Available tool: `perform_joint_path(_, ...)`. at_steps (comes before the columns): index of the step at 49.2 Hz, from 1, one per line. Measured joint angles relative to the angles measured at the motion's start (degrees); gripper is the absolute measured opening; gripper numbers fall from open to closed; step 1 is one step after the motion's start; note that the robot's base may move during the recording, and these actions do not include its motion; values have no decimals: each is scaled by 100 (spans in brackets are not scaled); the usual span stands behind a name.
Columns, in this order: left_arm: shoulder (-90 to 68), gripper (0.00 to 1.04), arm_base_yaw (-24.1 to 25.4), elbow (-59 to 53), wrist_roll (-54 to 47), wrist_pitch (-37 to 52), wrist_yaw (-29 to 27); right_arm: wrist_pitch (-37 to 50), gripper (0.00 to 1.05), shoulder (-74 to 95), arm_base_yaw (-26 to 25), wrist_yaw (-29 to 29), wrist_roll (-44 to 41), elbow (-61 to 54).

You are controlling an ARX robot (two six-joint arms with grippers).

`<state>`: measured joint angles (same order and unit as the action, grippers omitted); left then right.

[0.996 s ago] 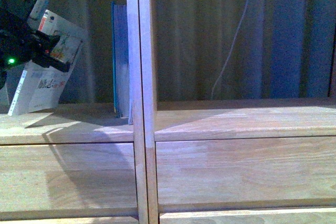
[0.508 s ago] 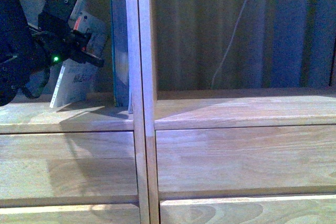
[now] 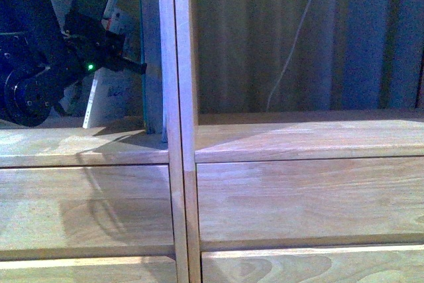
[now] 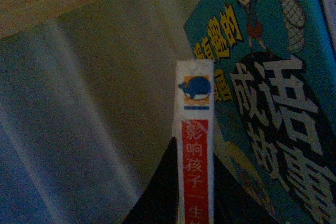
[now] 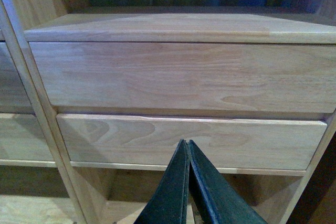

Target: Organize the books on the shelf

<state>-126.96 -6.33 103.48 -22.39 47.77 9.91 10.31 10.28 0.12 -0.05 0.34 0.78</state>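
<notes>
My left gripper (image 3: 122, 51) is shut on the white-blue book (image 3: 109, 97) and holds it nearly upright inside the left compartment of the light-wood shelf (image 3: 175, 130), its lower edge on the shelf board. It stands close beside the teal-edged book (image 3: 151, 64), which leans against the centre divider. In the left wrist view the held book's red-banded spine (image 4: 195, 161) sits between my jaws (image 4: 194, 203), with the teal book's cover (image 4: 273, 93) right beside it. My right gripper (image 5: 188, 153) is shut and empty, in front of the lower drawer front (image 5: 189, 140).
A white cable (image 3: 291, 51) hangs behind the right compartment, against a striped curtain. Drawer fronts (image 3: 305, 203) run below the shelf board. The centre divider (image 3: 179, 64) bounds the left compartment. An open compartment shows below the drawers in the right wrist view (image 5: 126, 198).
My left gripper has carried the held book to the right and stood it more upright, up against the teal-edged book. The right arm has not moved.
</notes>
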Motion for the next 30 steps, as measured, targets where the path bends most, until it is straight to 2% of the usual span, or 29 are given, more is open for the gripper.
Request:
perform_joint_path(6,-26,7,-90,11,205,-101,-83,-925,3,-721,0,2,-2,2)
perform_joint_path(11,-33,9,-149,9,389,-173,-203,-1008,3,-992,0,4,-2,2)
perform_joint_path(21,-13,42,-177,-155,385,-162,-262,-1021,3,-994,0,2,-2,2)
perform_joint_path(24,7,49,-177,-223,398,-175,-269,-1023,3,-994,0,2,-2,2)
perform_joint_path(30,177,72,-170,-503,442,-284,-391,-1021,3,-994,0,2,-2,2)
